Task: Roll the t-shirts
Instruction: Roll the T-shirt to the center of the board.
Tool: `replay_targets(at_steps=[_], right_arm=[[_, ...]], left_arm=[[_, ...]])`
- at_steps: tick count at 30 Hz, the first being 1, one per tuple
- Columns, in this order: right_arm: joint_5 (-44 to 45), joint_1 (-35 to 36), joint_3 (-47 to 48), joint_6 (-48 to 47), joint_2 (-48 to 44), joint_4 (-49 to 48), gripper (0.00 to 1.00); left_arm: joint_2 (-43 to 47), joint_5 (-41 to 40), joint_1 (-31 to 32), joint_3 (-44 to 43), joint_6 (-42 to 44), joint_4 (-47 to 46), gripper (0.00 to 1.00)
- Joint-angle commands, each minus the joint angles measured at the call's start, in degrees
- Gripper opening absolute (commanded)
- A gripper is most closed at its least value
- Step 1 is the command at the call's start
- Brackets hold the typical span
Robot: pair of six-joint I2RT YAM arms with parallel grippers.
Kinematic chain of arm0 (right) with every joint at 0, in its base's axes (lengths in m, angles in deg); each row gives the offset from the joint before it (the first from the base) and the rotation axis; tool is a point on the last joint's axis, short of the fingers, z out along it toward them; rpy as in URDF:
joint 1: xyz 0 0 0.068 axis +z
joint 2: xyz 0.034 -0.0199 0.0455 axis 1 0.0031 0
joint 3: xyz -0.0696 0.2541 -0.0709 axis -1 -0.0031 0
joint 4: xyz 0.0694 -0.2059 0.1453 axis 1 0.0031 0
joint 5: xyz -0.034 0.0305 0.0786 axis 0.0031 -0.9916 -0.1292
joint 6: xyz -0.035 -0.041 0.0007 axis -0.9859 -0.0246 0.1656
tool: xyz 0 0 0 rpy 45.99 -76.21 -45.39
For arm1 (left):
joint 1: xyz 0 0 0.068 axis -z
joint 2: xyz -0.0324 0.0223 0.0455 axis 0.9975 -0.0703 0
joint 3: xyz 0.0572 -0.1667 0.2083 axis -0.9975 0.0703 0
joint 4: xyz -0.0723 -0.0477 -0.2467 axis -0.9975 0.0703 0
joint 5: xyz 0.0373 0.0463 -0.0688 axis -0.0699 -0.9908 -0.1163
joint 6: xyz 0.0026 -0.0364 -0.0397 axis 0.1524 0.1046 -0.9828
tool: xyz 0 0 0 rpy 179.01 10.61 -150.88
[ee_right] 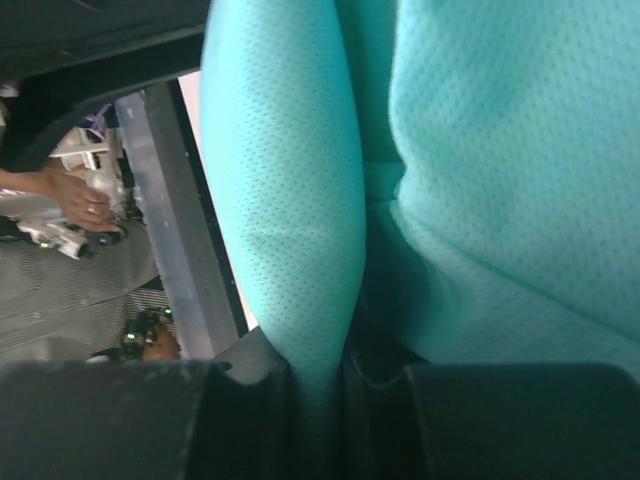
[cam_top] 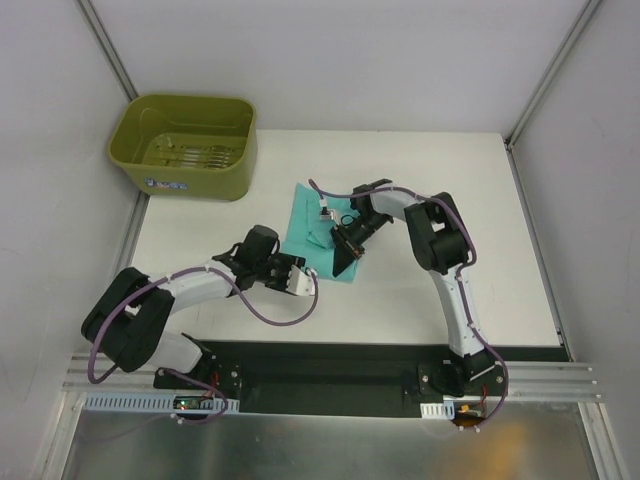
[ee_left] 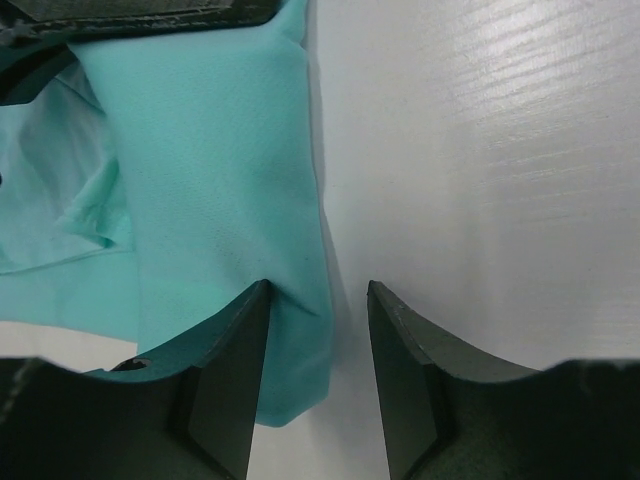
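The teal t-shirt (cam_top: 305, 218) lies folded into a narrow strip in the middle of the white table. My right gripper (cam_top: 346, 260) is at the strip's near right corner, shut on a raised fold of the fabric (ee_right: 290, 200) that runs down between its jaws (ee_right: 322, 385). My left gripper (cam_top: 308, 273) sits low at the strip's near end, open. In the left wrist view the shirt's edge (ee_left: 220, 170) lies under its left finger (ee_left: 235, 340), a corner of cloth reaches into the gap (ee_left: 318, 290), and the right finger rests over bare table.
An olive-green plastic tub (cam_top: 185, 145) stands at the table's back left corner. The right gripper's dark body (ee_left: 140, 15) shows at the top of the left wrist view, close ahead. Grey walls close in both sides.
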Motion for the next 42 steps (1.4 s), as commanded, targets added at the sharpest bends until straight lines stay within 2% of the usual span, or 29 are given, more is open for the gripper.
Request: replay_targets(at_steps=[1, 7, 10, 12, 13, 15, 16, 18, 19, 20, 21, 22, 23, 24, 27, 31, 35, 38, 39, 40, 42], right_arm=[[-1.68, -1.44, 1.26, 3.31, 2.09, 1.62, 0.17], [-3.97, -2.67, 2.4, 4.9, 4.38, 2.93, 0.18], [-5.29, -3.2, 2.49, 5.52, 4.74, 2.86, 0.2], [-5.73, -3.55, 2.23, 5.17, 4.39, 2.94, 0.21], [-5.82, -3.55, 2.14, 5.25, 4.47, 2.94, 0.26], [-5.82, -3.55, 1.88, 4.91, 4.38, 2.85, 0.31], [-5.82, -3.55, 1.88, 4.56, 4.04, 3.03, 0.38], [-4.86, -3.55, 1.61, 3.85, 3.33, 3.12, 0.48], [-4.33, -3.55, 1.26, 3.59, 1.85, 2.86, 0.57], [-2.5, -3.64, 0.83, 3.5, 0.53, 2.42, 0.75], [-1.96, -3.99, 0.47, 3.85, -0.96, 1.46, 0.88], [-1.08, -4.69, 0.12, 3.59, -2.37, 0.58, 0.96], [1.1, -4.96, 0.21, 2.98, -5.78, 0.31, 0.96], [2.52, -5.4, 0.12, 2.36, -7.29, 0.39, 0.96], [9.54, -7.5, -1.02, 1.47, -13.88, -0.48, 0.96], [18.33, -13.64, -7.69, 6.04, -21.97, -8.72, 0.96], [28.34, -19.37, -14.8, 7.72, -31.1, -17.6, 0.96], [35.2, -18.85, -26.91, 2.12, -45.5, -30.5, 0.96], [35.92, -17.63, -31.04, -6.0, -50.5, -38.81, 0.96], [36.28, -14.22, -39.87, -9.56, -58.47, -42.55, 0.96], [30.77, -11.22, -45.21, -12.58, -63.28, -45.83, 0.96]], left_arm=[[-3.44, 2.26, 0.5, -1.61, 6.61, -0.66, 0.44], [-9.59, 0.33, 0.58, -3.9, 11.88, 1.62, 0.44], [-12.13, -0.99, 0.58, -4.69, 15.31, 5.12, 0.4], [-13.19, -1.95, 0.58, -5.91, 18.03, 8.29, 0.35], [-14.5, -2.48, 0.58, -6.53, 18.22, 10.92, 0.22], [-16.09, -3.62, 0.58, -9.6, 16.74, 14.0, 0.09], [-17.58, -3.89, 0.5, -10.91, 16.11, 15.67, 0.03], [-18.64, -3.37, 0.5, -15.04, 14.19, 21.03, 0.0], [-19.52, -2.67, 0.41, -16.8, 13.91, 23.57, 0.0], [-19.87, -1.88, 0.23, -20.82, 13.39, 30.04, 0.0], [-20.4, -0.74, 0.06, -23.21, 11.29, 33.06, 0.0], [-21.88, 1.97, -0.12, -25.93, 9.97, 37.27, 0.0], [-22.86, 3.22, -0.55, -31.7, 8.74, 40.88, 0.0], [-23.82, 4.62, -0.73, -34.72, 7.51, 48.83, 0.0], [-27.08, 10.07, -1.52, -44.13, 3.56, 58.27, 0.0], [-31.29, 15.26, -1.88, -52.49, -0.32, 66.11, 0.0], [-33.23, 18.78, -2.14, -56.44, -4.54, 68.16, 0.0], [-35.69, 21.24, -2.84, -59.78, -8.32, 70.7, 0.0], [-36.22, 22.64, -3.11, -60.49, -10.33, 70.97, 0.0], [-37.1, 23.44, -3.8, -61.02, -11.39, 71.06, 0.0], [-37.89, 24.84, -4.34, -62.08, -13.32, 70.97, 0.0]])
